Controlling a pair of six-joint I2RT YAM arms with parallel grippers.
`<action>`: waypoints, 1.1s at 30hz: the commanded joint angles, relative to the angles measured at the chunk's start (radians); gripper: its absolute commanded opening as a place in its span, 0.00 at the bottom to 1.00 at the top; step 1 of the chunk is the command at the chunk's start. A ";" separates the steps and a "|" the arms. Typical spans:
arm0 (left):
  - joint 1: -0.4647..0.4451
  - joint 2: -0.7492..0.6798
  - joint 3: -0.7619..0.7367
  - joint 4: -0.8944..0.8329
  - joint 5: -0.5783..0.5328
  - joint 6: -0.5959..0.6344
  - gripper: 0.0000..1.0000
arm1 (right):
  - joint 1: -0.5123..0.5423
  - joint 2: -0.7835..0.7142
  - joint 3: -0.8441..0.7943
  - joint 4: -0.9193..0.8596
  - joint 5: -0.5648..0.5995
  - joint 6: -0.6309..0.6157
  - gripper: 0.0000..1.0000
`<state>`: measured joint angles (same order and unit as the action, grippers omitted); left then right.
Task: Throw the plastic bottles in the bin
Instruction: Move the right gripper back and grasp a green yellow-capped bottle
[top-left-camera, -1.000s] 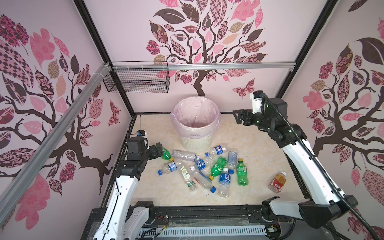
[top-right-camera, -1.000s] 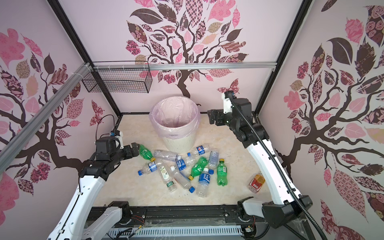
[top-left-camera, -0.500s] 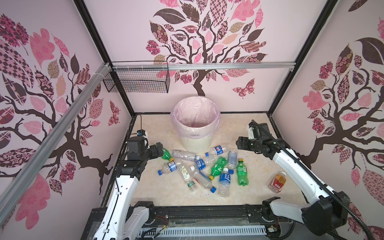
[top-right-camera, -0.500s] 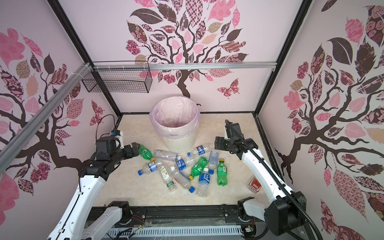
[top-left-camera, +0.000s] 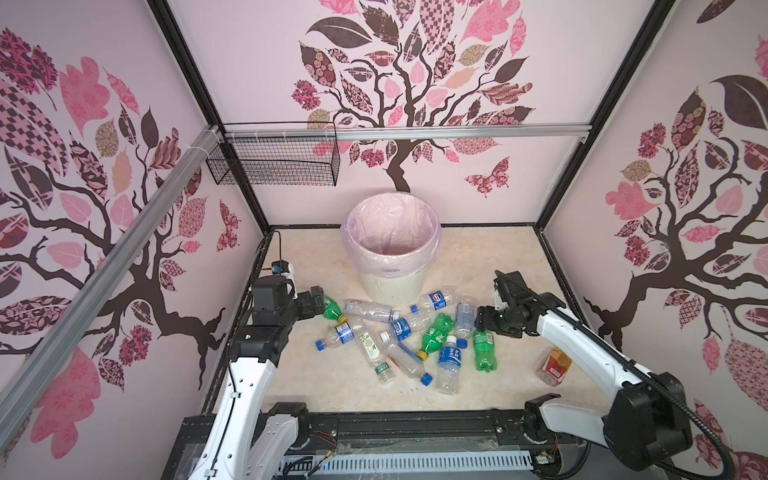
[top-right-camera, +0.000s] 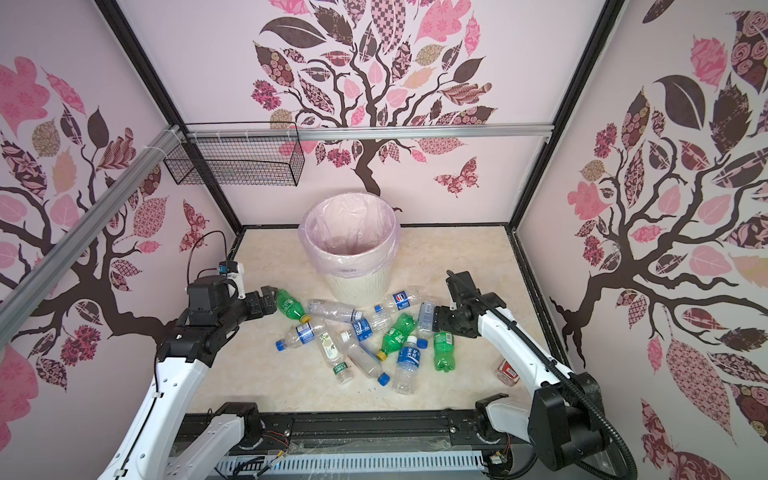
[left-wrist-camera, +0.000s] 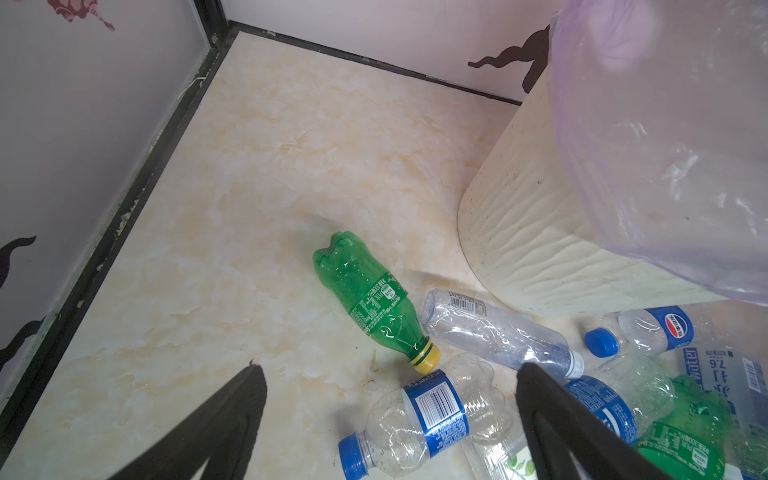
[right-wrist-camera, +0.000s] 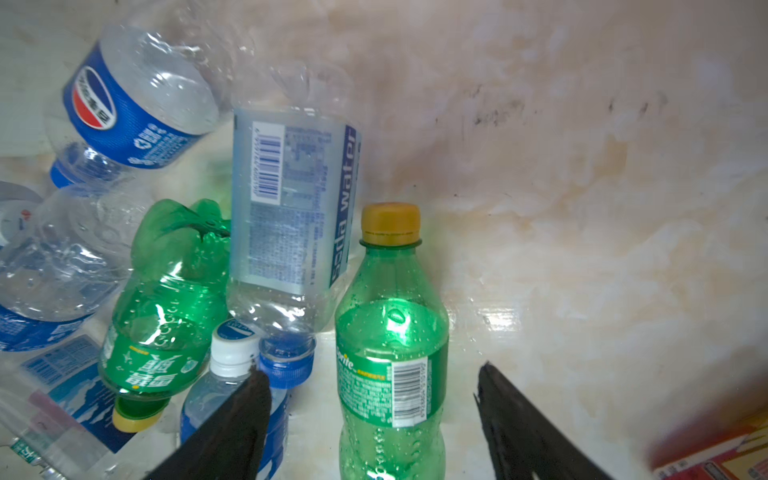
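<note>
The bottles (top-left-camera: 407, 336) lie on their sides in a loose pile on the bench (top-left-camera: 316, 386), just in front of the bin (top-left-camera: 392, 289). Most are clear, thin-walled and crumpled, with blue labels and blue or white caps. Three are green with lobed bases and yellow caps. A squat red-labelled bottle (top-left-camera: 555, 365) lies well apart from the pile, toward the right wall.

The bin is round, with a cream ribbed wall. A pale pink translucent liner (top-left-camera: 353, 249) is folded over its rim. The bench surface is glossy, cream and marble-patterned.

Right tool (right-wrist-camera: 370, 371): fingers apart, one on each side of the right green bottle (right-wrist-camera: 390, 332), with a gap showing on both sides.

Left tool (left-wrist-camera: 386, 372): fingers wide apart and holding nothing, near the left green bottle (left-wrist-camera: 370, 299) at the pile's left edge.

A black wire basket (top-left-camera: 274, 164) hangs on the back wall.
</note>
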<state>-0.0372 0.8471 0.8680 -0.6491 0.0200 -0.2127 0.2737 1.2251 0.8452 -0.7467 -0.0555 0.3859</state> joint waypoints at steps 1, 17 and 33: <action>0.005 0.001 -0.034 0.036 -0.002 -0.003 0.98 | 0.002 0.029 0.001 -0.007 0.035 0.024 0.80; 0.005 -0.016 -0.064 0.052 -0.002 -0.005 0.98 | 0.001 0.134 -0.132 0.133 -0.041 0.062 0.74; 0.005 -0.002 -0.064 0.060 0.008 -0.008 0.98 | 0.002 0.042 -0.145 0.208 0.097 0.099 0.54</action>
<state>-0.0372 0.8486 0.8299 -0.6140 0.0238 -0.2138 0.2737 1.3334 0.6930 -0.5446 -0.0284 0.4698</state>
